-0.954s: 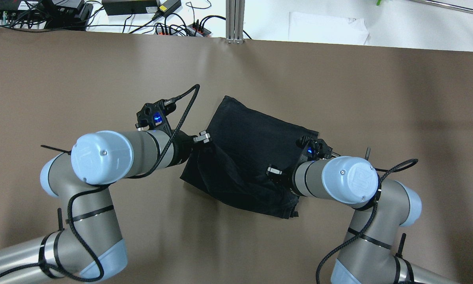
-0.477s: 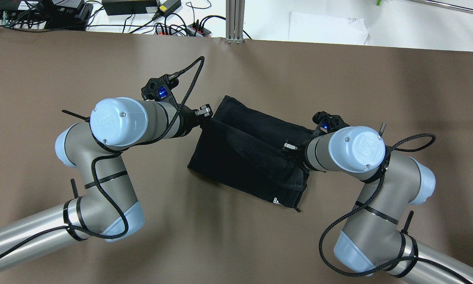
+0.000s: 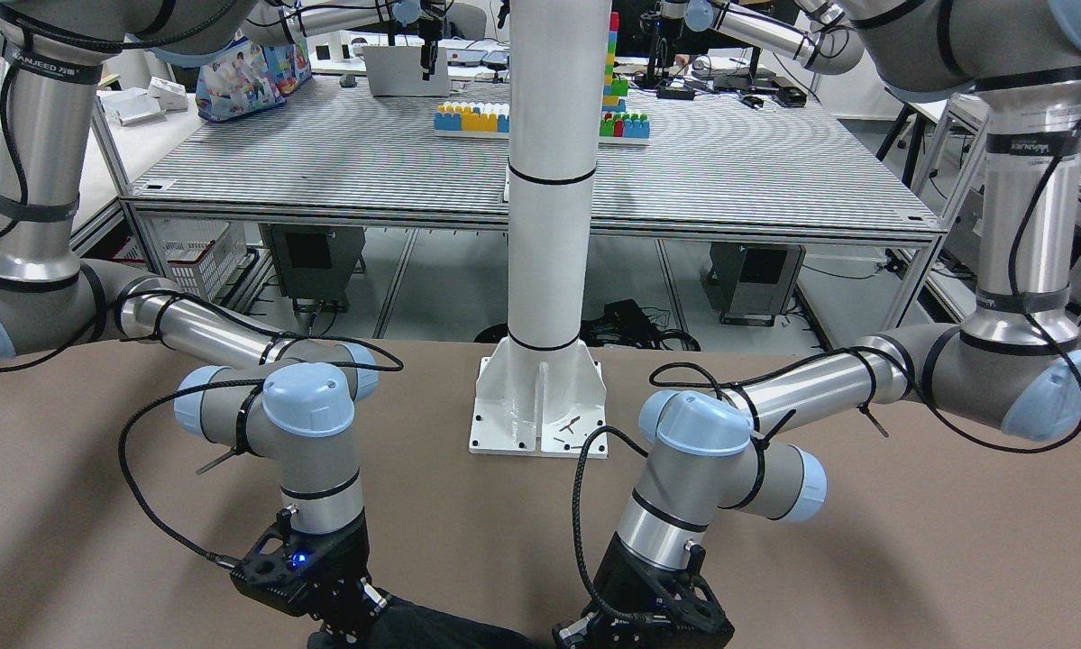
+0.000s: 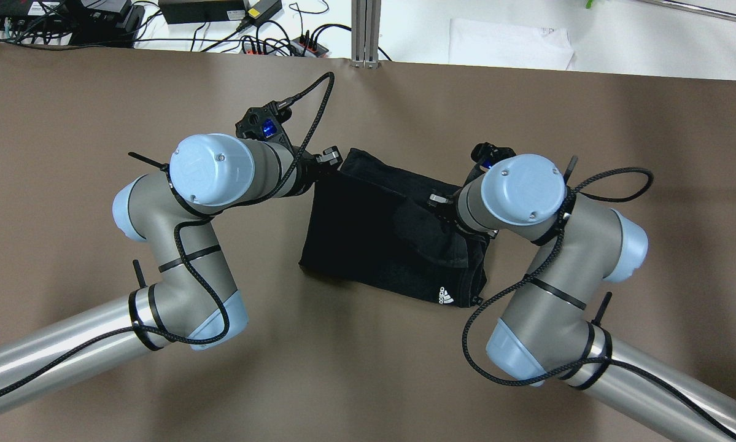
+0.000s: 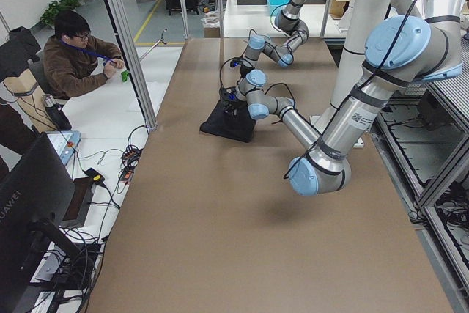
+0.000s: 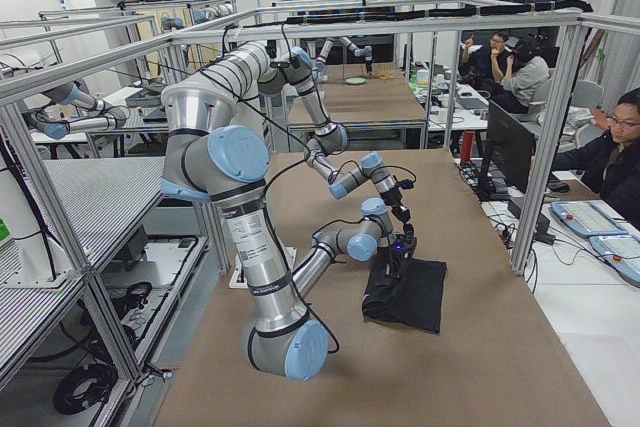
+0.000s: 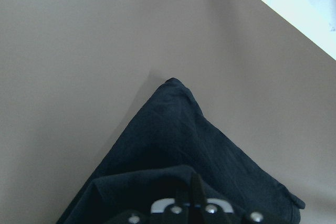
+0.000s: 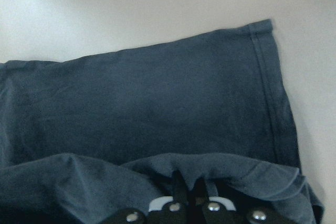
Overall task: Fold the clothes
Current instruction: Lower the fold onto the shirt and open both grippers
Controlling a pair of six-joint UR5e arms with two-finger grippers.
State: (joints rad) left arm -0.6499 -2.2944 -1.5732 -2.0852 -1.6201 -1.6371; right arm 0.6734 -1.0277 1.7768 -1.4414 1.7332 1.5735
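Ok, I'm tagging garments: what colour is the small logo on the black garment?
White logo, on the black garment; clearest in the overhead exterior view.

The left arm (image 4: 186, 270) enters from the lower left of the overhead frame, the right arm (image 4: 552, 291) from the lower right, both elbows bent, forearms angled inward. The left gripper (image 4: 329, 158) and right gripper (image 4: 436, 202) point down near the centre. In the 2 wrist views, each one's jaws are pinched together on a fold of the black garment (image 4: 368, 239).
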